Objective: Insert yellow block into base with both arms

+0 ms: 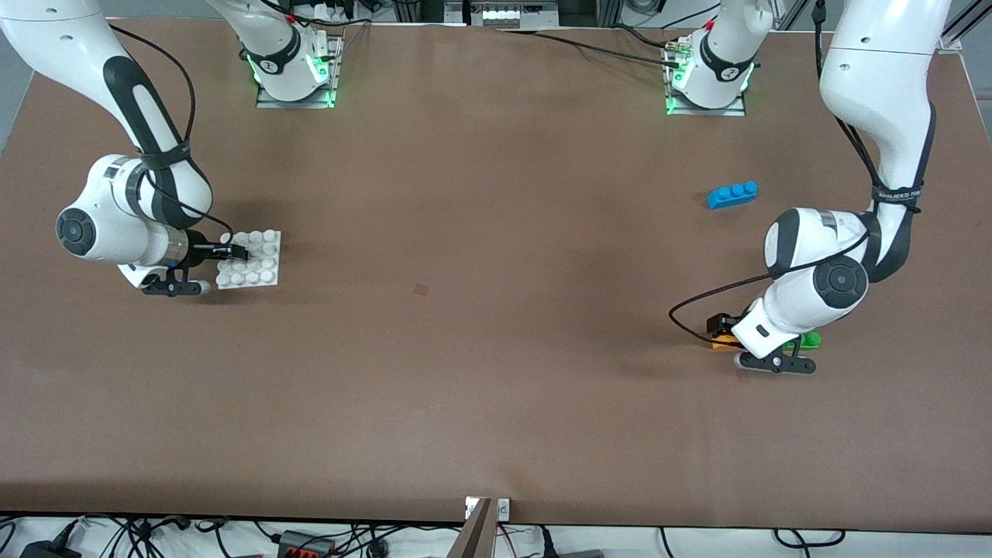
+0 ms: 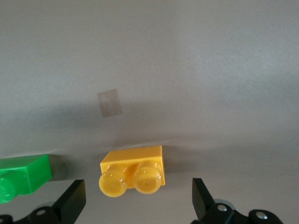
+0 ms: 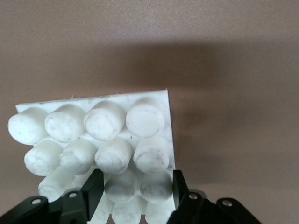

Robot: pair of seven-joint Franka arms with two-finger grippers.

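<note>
So the left gripper (image 2: 138,198) is spread wide and sitting low over the yellow block (image 2: 133,171), one finger on each side with a clear gap to both, nothing pinched yet. From the left wrist view the block's two studs run across the opening, so its long axis lies finger to finger and the jaws would shut on its short ends. The block rests on the table (image 1: 480,372) at the left arm's end, with the green brick (image 2: 21,178) just beside it, outside one finger. That finger looks like it slots between the two, though it's tight.

Over at the right arm's end, the right gripper (image 3: 135,189) is down on the white base (image 3: 100,140), fingers around two studs in the edge rows. I think they're clamping, but the contact is hard to read.

The two pieces are well apart, so each arm has its own part. The blue three-stud brick (image 1: 732,194) sits farther from the front camera than the block.
</note>
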